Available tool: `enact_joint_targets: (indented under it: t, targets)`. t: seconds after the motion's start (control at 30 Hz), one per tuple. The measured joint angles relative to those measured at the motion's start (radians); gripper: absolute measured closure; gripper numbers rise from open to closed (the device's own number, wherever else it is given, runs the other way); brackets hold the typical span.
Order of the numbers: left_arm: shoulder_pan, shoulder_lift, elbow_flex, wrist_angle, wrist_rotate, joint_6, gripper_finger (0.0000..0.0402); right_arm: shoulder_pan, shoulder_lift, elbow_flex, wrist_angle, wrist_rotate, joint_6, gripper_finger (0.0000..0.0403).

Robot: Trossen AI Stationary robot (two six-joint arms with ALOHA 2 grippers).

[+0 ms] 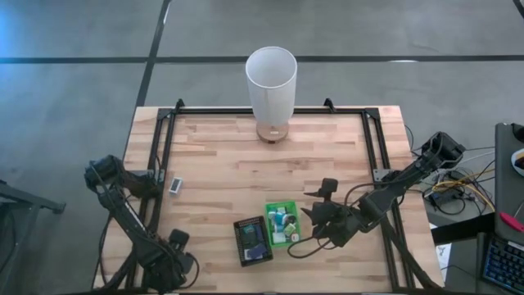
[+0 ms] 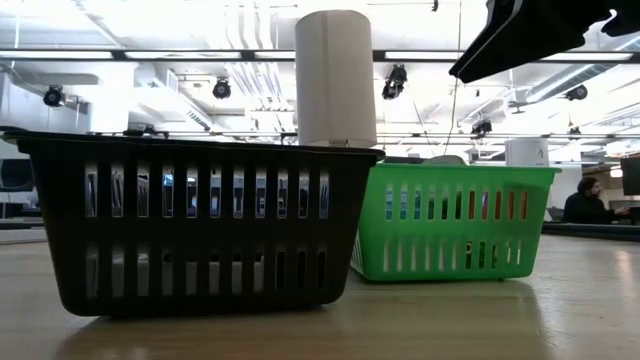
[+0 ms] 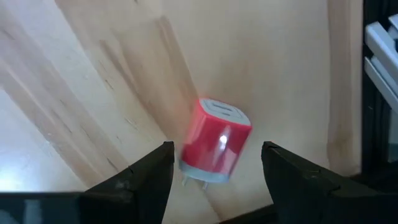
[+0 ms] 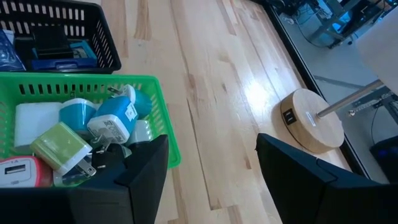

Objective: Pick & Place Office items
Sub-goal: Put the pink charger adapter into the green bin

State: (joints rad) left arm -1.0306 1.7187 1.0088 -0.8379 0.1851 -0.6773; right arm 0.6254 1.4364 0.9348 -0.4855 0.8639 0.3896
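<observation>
So the left gripper (image 3: 214,168), at the bottom left of the high view, has its jaws spread open around a red charger block (image 3: 216,148) on the wood table (image 1: 229,176), not pinching it. The right gripper (image 4: 211,168) hangs open and empty just to the right of the green basket (image 4: 163,109) near bottom centre, full of little plugs (image 4: 115,121). A black basket (image 1: 252,242) sits just beside it.

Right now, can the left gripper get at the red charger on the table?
Probably yes. The left gripper is open, and the red charger lies on bare wood between its fingers, with nothing in the way.
</observation>
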Motion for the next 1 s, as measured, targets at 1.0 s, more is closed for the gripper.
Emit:
enact_joint_targets:
  t: [1.0]
  targets:
    - [0.000, -0.003, -0.093, 0.123, -0.029, -0.259, 0.0204, 0.000, 0.000, -0.009, 0.003, -0.001, 0.056, 0.0170]
